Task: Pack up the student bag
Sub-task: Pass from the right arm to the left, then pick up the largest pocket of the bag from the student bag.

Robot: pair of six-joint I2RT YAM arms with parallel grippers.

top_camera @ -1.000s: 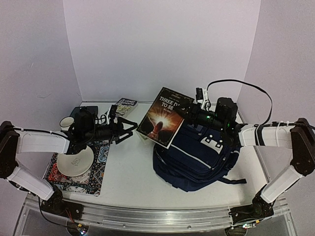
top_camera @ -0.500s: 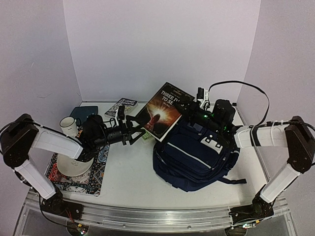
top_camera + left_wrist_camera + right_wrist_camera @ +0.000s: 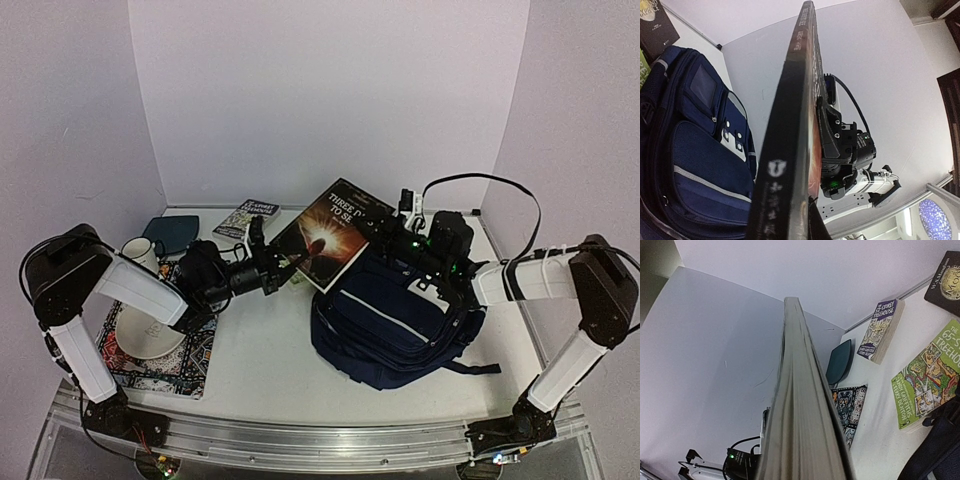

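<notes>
1. Top view: a book [image 3: 330, 232] held tilted in the air over the far-left corner of the student bag [image 3: 400, 325], the bag itself lying right of centre on the table. Right gripper [image 3: 388, 222] clamped on the book's far-right edge; left gripper [image 3: 283, 264] closed tight on its near-left edge (a small bite, by the look of it). No open mouth made out on the bag. Likely trouble: two grips pulling at cross purposes, bending the cover or slipping one hold loose.

2. Left wrist: looks straight along the book's spine toward the right gripper's fingers pressed flat on the cover, a detail lost from above. Shows the bag's front pocket and white buckle patches at close range, yet still no gap for the book. Hence a second risk: jamming the book against closed fabric.

3. Right wrist: page edge filling the middle, own fingertips hidden behind it. Reveals things partly masked from above: a green paperback [image 3: 927, 382] just beside the bag, a purple paperback [image 3: 882, 330], a teal pouch [image 3: 840, 360], a patterned mat [image 3: 847, 400]. If dropped, probably a landing on the green paperback.
</notes>
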